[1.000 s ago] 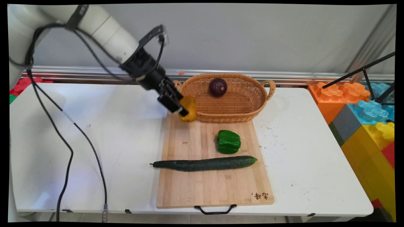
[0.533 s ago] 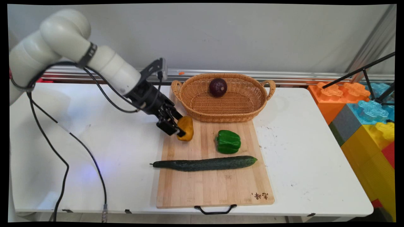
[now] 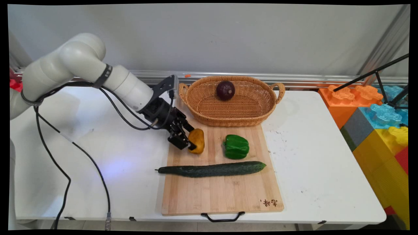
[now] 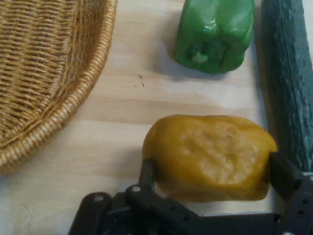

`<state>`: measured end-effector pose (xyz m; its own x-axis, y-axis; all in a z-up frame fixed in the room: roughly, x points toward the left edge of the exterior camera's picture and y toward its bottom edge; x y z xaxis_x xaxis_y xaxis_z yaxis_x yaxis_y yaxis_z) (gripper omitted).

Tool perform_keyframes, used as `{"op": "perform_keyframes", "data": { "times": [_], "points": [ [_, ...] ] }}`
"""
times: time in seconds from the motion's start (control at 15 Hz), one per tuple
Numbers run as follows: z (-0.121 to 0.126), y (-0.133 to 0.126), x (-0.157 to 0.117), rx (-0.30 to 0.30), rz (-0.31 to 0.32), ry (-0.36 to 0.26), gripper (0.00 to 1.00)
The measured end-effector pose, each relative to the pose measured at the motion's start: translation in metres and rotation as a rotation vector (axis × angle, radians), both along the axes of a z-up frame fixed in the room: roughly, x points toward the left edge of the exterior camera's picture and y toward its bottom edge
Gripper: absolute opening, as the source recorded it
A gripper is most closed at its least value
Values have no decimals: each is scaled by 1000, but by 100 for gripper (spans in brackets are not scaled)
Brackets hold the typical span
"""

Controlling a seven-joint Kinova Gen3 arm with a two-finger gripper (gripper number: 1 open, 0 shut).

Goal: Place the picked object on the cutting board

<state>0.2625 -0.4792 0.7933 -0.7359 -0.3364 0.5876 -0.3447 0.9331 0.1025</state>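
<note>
My pincer (image 3: 189, 143) was clamped on one yellow pepper (image 3: 197, 140), a finger (image 4: 148, 172) pressed to each side of it; in the hand view the pepper (image 4: 210, 156) filled the gap between both fingers. I held it low over the board's (image 3: 222, 192) far left part; whether it touched the wood I could not tell.

Count on the board: one green pepper (image 3: 236, 146), just right of the yellow one and apart from it; one cucumber (image 3: 212, 169), lying crosswise nearer the camera, its stem end sticking out past the board's left edge over the table (image 3: 326, 156). From my hand the green pepper (image 4: 213, 30) sat beyond the yellow one, and the cucumber (image 4: 288, 78) ran along the right edge.

One wicker basket (image 3: 241, 114) stood at the board's far end, two handles, one red onion (image 3: 225, 90) inside against its far wall. Its woven rim (image 4: 58, 98) showed at my upper left, near the yellow pepper but not touching.

One board, one black handle (image 3: 222, 217) at its near edge, one burnt mark in its near right corner.

Off the table's right end: a stack of big plastic blocks (image 3: 375, 120), orange, blue, yellow, grey. One black tripod leg (image 3: 372, 73) crossed above them.
</note>
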Motion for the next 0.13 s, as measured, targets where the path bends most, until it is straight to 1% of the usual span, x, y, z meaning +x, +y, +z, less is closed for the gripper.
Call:
{"op": "perform_keyframes", "data": {
  "times": [0.07,0.13],
  "points": [
    [-2,0,-1,-1,-10,0,0],
    [-2,0,-2,-4,-18,0,100]
  ]
}}
